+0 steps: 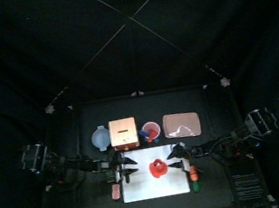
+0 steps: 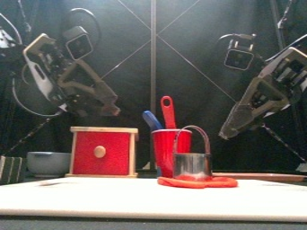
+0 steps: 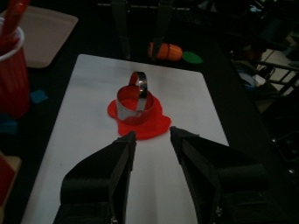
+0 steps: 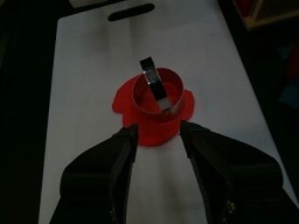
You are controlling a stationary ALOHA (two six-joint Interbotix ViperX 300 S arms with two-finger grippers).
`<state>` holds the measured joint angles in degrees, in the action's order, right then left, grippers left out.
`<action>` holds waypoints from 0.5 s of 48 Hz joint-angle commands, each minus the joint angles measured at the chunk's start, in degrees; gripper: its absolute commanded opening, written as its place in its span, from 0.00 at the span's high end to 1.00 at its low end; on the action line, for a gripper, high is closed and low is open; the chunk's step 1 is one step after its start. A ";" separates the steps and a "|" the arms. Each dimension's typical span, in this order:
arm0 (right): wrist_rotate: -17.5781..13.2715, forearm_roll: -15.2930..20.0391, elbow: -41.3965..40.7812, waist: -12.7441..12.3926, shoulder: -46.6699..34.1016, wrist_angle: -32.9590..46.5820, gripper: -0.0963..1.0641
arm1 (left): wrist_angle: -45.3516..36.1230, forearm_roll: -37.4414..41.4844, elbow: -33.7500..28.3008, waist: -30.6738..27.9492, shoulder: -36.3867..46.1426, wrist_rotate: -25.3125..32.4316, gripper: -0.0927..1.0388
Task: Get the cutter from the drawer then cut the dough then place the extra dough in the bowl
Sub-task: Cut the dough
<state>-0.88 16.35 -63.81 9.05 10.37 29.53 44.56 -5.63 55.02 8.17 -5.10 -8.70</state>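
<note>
cutter stands on the red dough on the white board. left gripper and right gripper hang above it, both with jaws apart.

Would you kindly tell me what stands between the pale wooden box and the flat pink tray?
A round red cup stands between them, behind the white cutting board, as the top view shows.
</note>
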 commanded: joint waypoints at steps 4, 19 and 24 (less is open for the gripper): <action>-0.44 0.26 0.44 0.26 -3.78 5.10 0.23 | 4.48 -1.76 -4.31 0.18 -6.06 3.25 0.22; -0.35 -0.35 2.37 1.23 -8.61 9.93 0.23 | 6.50 -13.97 -9.84 2.72 -12.13 13.80 0.15; -0.26 -0.62 2.64 1.23 -8.79 9.93 0.23 | 6.50 -14.24 -10.46 4.13 -12.13 13.54 0.15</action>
<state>-1.23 15.91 -61.96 10.20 0.70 38.85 50.45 -19.60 45.70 11.51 -18.19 4.92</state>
